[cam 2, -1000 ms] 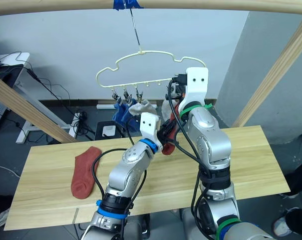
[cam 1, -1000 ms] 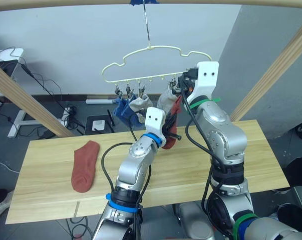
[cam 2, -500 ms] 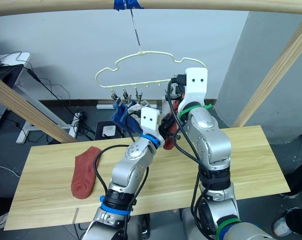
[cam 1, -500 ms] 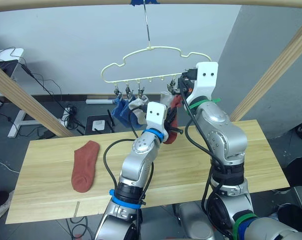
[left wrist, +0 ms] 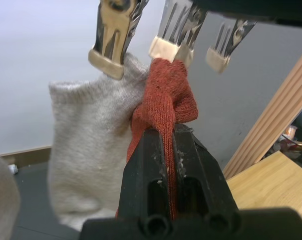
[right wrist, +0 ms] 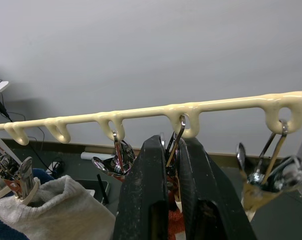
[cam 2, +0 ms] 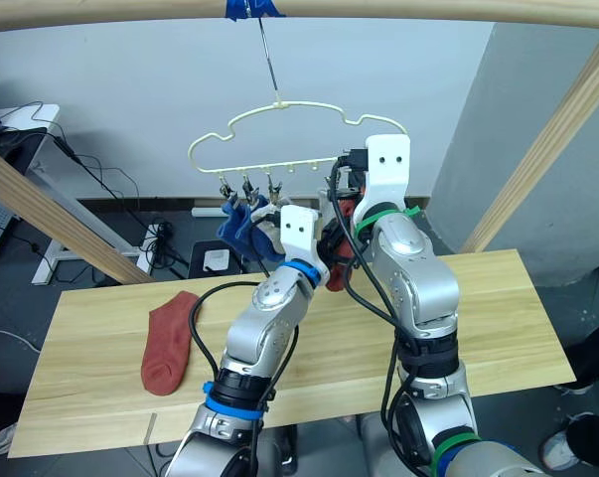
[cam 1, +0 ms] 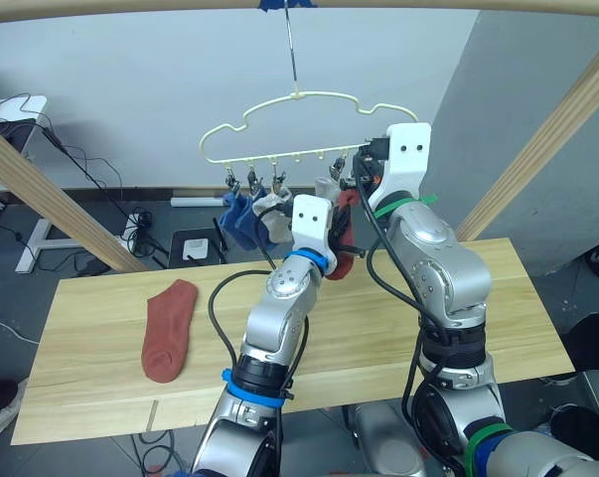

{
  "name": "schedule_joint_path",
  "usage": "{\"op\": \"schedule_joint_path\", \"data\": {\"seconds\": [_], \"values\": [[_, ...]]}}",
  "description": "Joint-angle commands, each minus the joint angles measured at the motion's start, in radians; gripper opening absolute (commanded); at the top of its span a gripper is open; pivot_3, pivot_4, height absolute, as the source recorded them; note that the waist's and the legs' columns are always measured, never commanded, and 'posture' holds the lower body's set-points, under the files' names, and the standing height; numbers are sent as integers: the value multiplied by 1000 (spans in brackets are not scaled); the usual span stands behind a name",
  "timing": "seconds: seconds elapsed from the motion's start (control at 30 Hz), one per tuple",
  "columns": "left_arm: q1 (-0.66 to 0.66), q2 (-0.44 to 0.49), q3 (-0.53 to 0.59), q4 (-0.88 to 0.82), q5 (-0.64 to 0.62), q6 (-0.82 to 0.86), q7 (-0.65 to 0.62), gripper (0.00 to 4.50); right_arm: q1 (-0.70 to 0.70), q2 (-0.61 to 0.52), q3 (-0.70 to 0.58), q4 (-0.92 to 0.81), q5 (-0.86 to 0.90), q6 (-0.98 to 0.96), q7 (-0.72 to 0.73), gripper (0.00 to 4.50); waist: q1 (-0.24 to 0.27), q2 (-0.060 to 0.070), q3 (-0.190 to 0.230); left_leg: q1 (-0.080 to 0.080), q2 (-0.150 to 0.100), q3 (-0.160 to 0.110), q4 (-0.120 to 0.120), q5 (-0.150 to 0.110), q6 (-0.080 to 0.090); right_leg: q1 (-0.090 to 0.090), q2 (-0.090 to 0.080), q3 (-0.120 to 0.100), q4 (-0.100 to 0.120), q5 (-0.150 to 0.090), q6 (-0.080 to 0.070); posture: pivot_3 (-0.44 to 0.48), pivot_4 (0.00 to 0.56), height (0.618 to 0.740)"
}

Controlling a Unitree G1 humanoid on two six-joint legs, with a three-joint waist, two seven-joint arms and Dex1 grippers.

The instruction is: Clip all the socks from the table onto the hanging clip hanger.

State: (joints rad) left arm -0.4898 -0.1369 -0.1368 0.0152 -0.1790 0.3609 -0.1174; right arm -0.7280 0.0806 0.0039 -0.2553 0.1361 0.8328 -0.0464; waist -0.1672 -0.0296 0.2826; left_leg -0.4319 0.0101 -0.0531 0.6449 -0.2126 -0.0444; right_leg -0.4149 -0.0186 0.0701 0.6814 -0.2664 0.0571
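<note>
On the surface you have one rust-red sock lying flat at its left end. Your arms hide much of the clip hanger; it seems to carry two blue socks and two grey socks. The left gripper has its jaws clamped on a second red sock at a clip. The right gripper has its jaws squeezing a clip.

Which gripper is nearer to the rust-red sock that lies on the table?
Left. The left gripper is up at the clip hanger, nearer the lying sock; the right gripper is farther right.
</note>
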Motion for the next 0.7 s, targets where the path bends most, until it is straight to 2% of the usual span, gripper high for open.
{"op": "schedule_joint_path", "data": {"seconds": [0.03,0.67,0.7], "values": [[-32,-28,4,-13,-6,-31,1,21,-18,3,12,-55,1,-3,-1,0,0,0,0,0,0,0,0,0,0,0,0,0,0,0,0,-233,233,740],[-60,-44,-3,-7,-13,-43,-38,21,-14,29,-14,-52,19,23,-8,0,0,0,0,0,0,0,0,0,0,0,0,0,0,0,0,-229,234,740],[-61,-44,-3,-5,-13,-45,-39,4,-13,33,-18,-54,21,21,-11,349,0,0,0,0,0,0,0,0,0,0,0,0,0,0,0,-229,234,740]]}}
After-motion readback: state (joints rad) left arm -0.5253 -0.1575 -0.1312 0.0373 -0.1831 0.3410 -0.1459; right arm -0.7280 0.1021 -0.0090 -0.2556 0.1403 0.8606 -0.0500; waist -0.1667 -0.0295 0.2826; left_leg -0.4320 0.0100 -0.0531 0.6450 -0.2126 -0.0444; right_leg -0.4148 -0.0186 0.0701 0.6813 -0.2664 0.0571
